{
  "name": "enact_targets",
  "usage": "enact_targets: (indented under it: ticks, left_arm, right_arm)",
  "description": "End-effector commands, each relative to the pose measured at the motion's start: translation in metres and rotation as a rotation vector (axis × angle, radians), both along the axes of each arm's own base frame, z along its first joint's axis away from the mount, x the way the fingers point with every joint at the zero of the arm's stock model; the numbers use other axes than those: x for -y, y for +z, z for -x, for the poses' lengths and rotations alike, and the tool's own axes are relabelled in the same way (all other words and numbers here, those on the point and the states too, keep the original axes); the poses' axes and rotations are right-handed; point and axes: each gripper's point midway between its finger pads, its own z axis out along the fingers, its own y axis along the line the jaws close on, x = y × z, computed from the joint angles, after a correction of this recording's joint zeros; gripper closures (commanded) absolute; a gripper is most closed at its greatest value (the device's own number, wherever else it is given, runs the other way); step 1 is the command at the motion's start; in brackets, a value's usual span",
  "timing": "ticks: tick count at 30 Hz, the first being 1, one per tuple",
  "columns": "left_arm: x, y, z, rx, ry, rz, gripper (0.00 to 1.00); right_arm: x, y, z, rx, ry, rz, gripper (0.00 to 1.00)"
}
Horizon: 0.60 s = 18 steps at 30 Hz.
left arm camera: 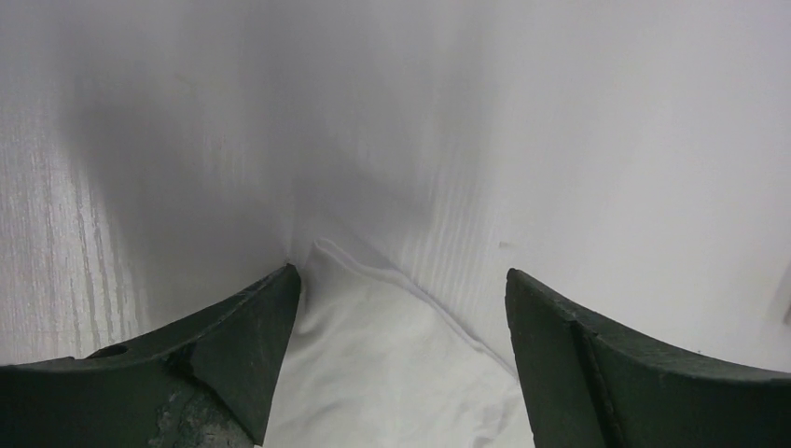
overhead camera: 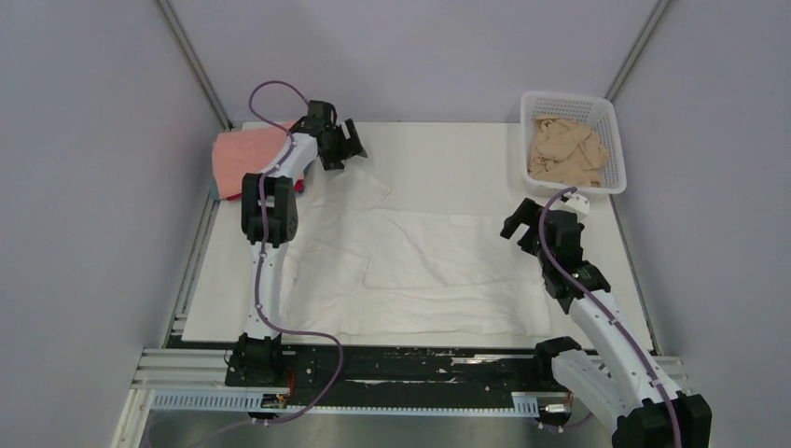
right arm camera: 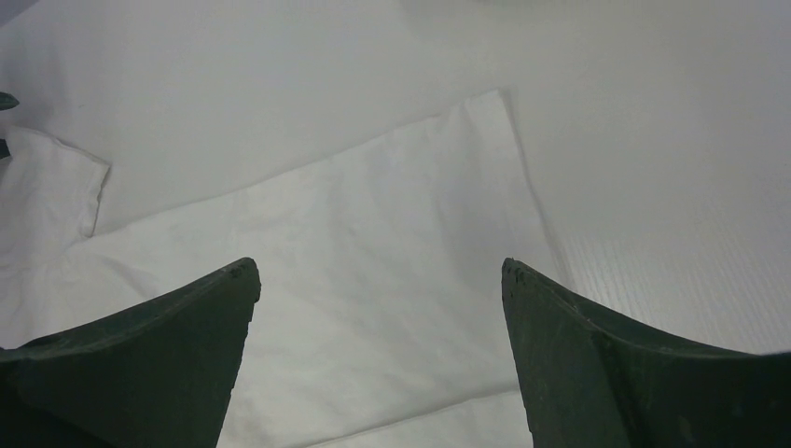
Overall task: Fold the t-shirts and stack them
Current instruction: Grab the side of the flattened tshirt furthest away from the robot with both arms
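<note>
White t-shirt [overhead camera: 420,266]: it lies spread and wrinkled in the middle of the table [overhead camera: 448,145], partly doubled over, with one sleeve reaching to the far left
Folded pile: a salmon-pink shirt [overhead camera: 241,154] sits at the far left corner, on top of other cloth whose colours are too small to tell
Basket [overhead camera: 611,117]: it is at the far right corner, with a beige-tan shirt [overhead camera: 564,149] crumpled inside
Left gripper [overhead camera: 347,142]: it hovers over the far left sleeve; in its wrist view the jaws are wide apart, and the tip of the sleeve shows between them but is not pinched
Right gripper [overhead camera: 519,227]: it hovers over the right edge of the white shirt, jaws also apart and holding nothing; its wrist view shows the far right corner of the cloth ahead
How the cloth will handle: light, soft and limp; it will sag and crease when lifted, and slide easily on the smooth table
Where to take hold: I think the best is a corner or hem edge, pinched low against the table, one corner for each gripper so the fold stays straight
Risk: a pinch may catch two layers where the shirt is doubled, or only one when both are wanted
</note>
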Motion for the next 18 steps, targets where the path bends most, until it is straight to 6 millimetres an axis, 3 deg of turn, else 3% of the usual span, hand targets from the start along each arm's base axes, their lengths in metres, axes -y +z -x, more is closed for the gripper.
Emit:
enact_targets:
  ticks: [1, 7, 12, 14, 18]
  left_arm:
    - [0.014, -0.012, 0.03, -0.091, -0.082, -0.017, 0.13]
    - [0.01, -0.014, 0.035, -0.099, -0.062, -0.103, 0.51]
    - [0.0, -0.015, 0.036, -0.105, -0.034, -0.16, 0.92]
    - [-0.001, -0.01, 0.036, -0.095, -0.035, -0.171, 1.0]
    - [-0.004, 0.005, 0.038, -0.058, -0.033, -0.204, 1.0]
  right_arm:
    - [0.0, 0.021, -0.008, 0.073, 0.007, 0.0, 0.0]
    - [-0.001, 0.016, -0.009, 0.054, 0.009, 0.004, 0.0]
    - [0.004, 0.005, -0.015, 0.008, -0.015, 0.037, 0.0]
    - [0.002, -0.002, -0.025, -0.039, 0.004, 0.068, 0.0]
    - [0.004, -0.008, -0.058, -0.175, -0.041, 0.126, 0.0]
